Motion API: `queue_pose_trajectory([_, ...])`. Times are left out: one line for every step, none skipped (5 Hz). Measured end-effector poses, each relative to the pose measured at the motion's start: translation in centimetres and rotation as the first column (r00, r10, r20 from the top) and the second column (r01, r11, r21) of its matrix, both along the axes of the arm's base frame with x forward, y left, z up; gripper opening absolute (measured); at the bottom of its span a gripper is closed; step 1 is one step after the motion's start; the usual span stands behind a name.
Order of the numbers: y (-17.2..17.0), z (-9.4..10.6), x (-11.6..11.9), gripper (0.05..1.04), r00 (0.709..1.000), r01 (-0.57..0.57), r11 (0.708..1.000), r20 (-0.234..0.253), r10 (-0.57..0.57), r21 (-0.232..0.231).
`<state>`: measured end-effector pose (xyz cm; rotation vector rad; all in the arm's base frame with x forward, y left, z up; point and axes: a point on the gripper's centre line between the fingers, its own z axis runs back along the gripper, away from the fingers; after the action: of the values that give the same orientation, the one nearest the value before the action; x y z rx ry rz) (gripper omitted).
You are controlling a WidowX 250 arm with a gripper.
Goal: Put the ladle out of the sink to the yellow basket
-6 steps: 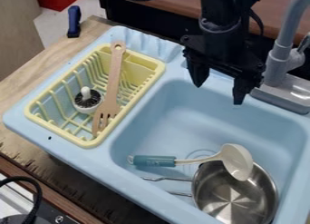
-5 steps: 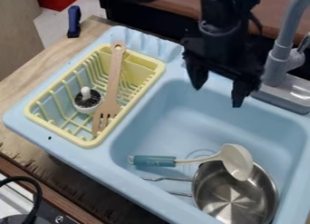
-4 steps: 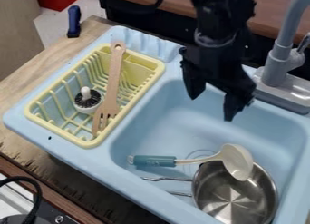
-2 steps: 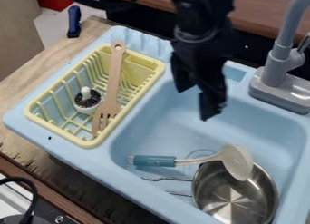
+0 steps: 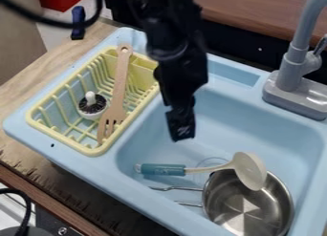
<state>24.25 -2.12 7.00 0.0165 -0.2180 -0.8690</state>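
The yellow basket point(image 5: 93, 151) fills the sink's point(image 5: 281, 130) left side, holding a wooden fork point(image 5: 119, 82); the gripper point(image 5: 180, 124) hangs over the basin, whether open or closed one cannot tell; the ladle point(image 5: 199, 169) lies below it, its scoop over the pot point(image 5: 246, 213) near the front right corner

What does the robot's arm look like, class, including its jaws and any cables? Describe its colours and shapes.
The arm is black all over, built of chunky, angular segments that narrow toward the lower end. The jaws there are black too, blocky, with small pale marks near the tip. A thick, smooth black cable curves in a loop beside the arm.
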Motion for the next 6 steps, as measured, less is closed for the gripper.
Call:
queue_pose_trajectory([0.4,-0.5,-0.4,0.997,0.998,0.058,0.998,0.007,-0.058,0.004])
queue_pose_trajectory([0.7,-1.6,-0.1,0.997,0.996,0.087,0.996,0.003,-0.087,0.033])
queue_pose_trajectory([0.4,-2.5,-0.3,0.997,0.992,0.125,0.991,0.014,-0.125,0.038])
queue_pose_trajectory([0.2,-2.6,-0.3,0.997,0.989,0.146,0.989,0.023,-0.147,0.029])
queue_pose_trajectory([0.2,-2.8,-0.4,0.998,0.988,0.155,0.988,0.020,-0.155,0.028])
queue_pose_trajectory([0.2,-3.9,-1.0,0.998,0.985,0.170,0.984,0.006,-0.170,0.046])
